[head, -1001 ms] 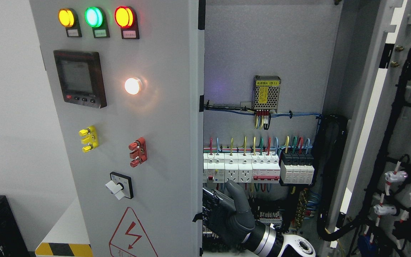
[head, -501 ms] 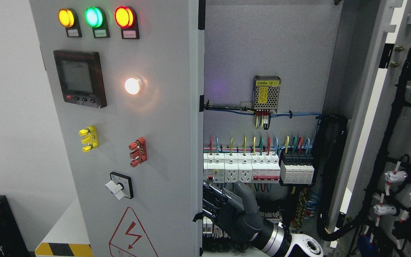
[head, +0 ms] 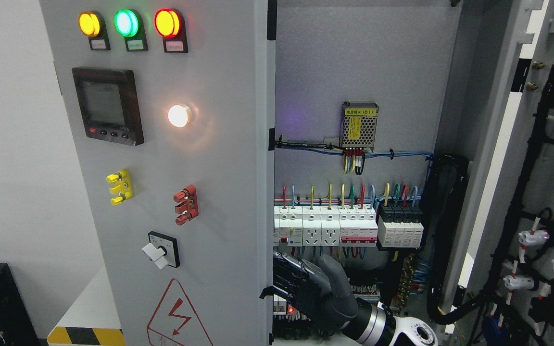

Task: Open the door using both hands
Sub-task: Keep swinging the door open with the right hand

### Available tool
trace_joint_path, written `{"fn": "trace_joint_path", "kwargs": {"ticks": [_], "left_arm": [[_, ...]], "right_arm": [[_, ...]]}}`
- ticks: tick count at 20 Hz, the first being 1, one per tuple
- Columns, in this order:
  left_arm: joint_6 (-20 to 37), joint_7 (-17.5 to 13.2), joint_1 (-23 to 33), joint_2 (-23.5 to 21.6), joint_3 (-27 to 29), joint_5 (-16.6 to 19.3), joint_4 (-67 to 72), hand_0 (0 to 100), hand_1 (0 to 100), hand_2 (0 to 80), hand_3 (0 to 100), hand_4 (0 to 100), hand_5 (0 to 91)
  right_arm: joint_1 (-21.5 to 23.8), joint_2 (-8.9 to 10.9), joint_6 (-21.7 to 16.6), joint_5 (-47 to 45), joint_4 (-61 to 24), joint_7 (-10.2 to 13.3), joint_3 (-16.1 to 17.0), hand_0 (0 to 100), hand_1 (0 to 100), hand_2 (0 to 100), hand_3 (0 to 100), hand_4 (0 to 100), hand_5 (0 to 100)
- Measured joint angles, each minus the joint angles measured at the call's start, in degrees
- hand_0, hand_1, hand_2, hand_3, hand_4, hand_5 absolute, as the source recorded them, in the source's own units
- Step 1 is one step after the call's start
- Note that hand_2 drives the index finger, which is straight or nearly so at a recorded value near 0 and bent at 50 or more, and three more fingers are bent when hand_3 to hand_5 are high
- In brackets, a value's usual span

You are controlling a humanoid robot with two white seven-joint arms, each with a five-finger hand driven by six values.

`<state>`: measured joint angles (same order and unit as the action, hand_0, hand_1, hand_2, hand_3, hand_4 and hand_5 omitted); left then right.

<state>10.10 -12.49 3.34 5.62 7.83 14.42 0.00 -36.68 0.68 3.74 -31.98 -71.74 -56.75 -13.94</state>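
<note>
At bottom center, right hand (head: 313, 295) is reaching its open dark fingers (head: 289, 283) behind the inner edge of the left cabinet door (head: 209, 192), below the breaker row (head: 349, 229); right door (head: 527, 192) is standing open.

The yellow label (head: 360, 111) on the small metal box (head: 359, 125), high above the fingers (head: 290, 281) of the right hand (head: 313, 298), carries print with "(B1)" at its end, the rest too small to read; the red triangle sign (head: 176, 315) with a lightning bolt stands on the grey door (head: 171, 192), just left of the fingers; the tags (head: 135, 44) under the three lamps are too small to read.
</note>
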Motion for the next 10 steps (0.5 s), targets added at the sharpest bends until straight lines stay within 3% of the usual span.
{"fn": "trace_joint_path", "kwargs": {"ticks": [10], "left_arm": [[0.18, 0.0, 0.0, 0.0, 0.01, -0.02, 0.0, 84, 21, 0.0, 0, 0, 0.0]], "right_arm": [[-3.6, 1.01, -0.12, -0.26, 2.87, -1.86, -2.89, 0, 0, 0, 0, 0, 0]]}}
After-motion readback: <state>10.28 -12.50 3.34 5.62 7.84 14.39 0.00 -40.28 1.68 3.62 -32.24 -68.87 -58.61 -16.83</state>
